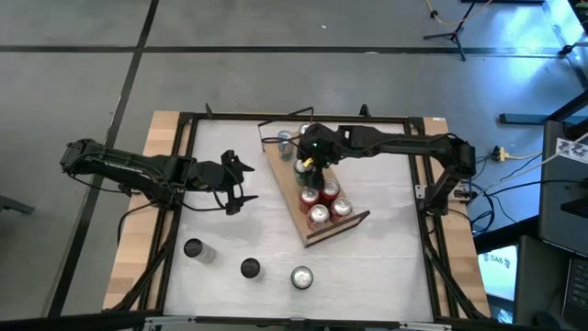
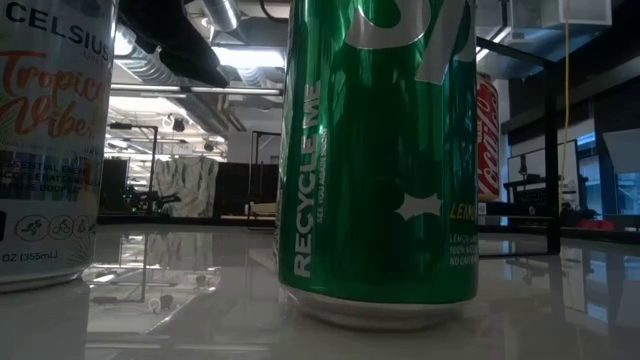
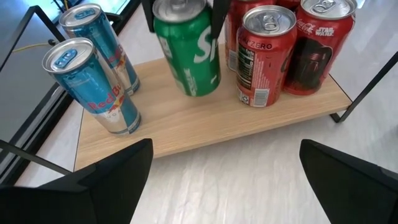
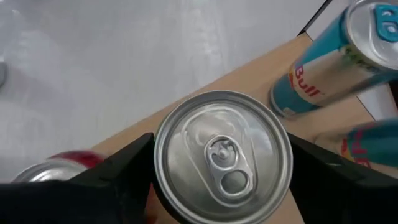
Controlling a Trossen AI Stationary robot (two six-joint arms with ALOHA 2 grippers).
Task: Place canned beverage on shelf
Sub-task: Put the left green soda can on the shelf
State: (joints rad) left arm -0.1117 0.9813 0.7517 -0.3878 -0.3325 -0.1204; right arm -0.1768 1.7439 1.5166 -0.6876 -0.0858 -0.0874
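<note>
In the middle, the right tool (image 4: 221, 163) clamped the green aluminium can (image 3: 186, 46) upright on the long light-wood shelf (image 3: 205, 127), between two blue slim cans (image 3: 93, 78) and red cola cans (image 3: 264, 56), while the left tool (image 1: 241, 184) hung with fingers apart beside the shelf above the white surface (image 1: 377, 257).

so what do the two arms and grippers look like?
Both arms are black and jointed, with exposed cables along the links. The left gripper has two thin dark prongs. The right gripper shows flat, matte black fingers. No markings are visible on them.
</note>
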